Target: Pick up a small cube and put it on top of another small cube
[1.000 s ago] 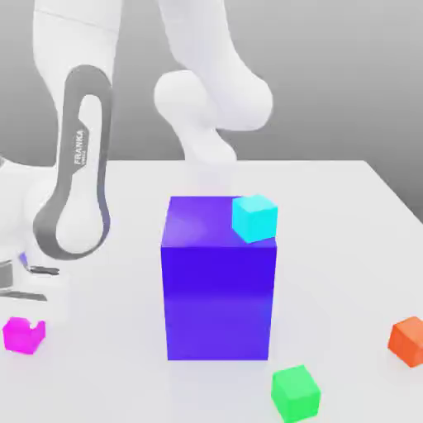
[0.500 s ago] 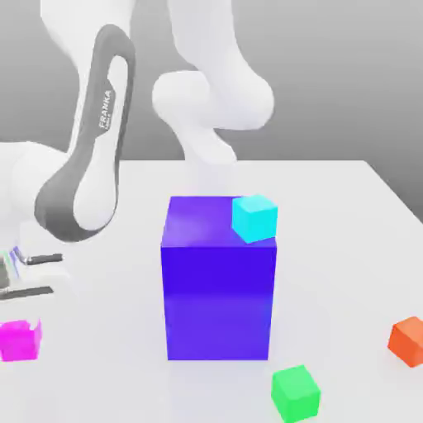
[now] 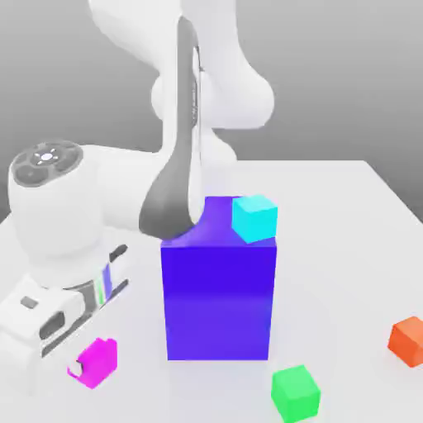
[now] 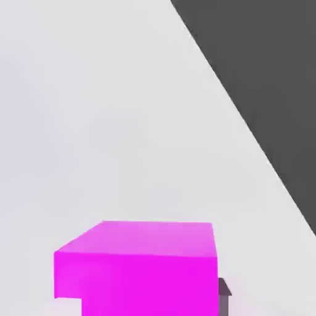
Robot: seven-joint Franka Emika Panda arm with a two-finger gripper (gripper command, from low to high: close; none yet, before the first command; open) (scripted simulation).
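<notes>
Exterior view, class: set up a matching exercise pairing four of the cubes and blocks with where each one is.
Things:
1. cyan cube
2. magenta cube
3. green cube
4. orange cube

Places:
A. on the table, at the exterior view's right edge
B. held in the hand, at the exterior view's lower left
C. on top of the big blue block
D. on the table, in front of the big blue block, toward the exterior view's right

Pairs: 1-C, 2-B, 3-D, 4-A
</notes>
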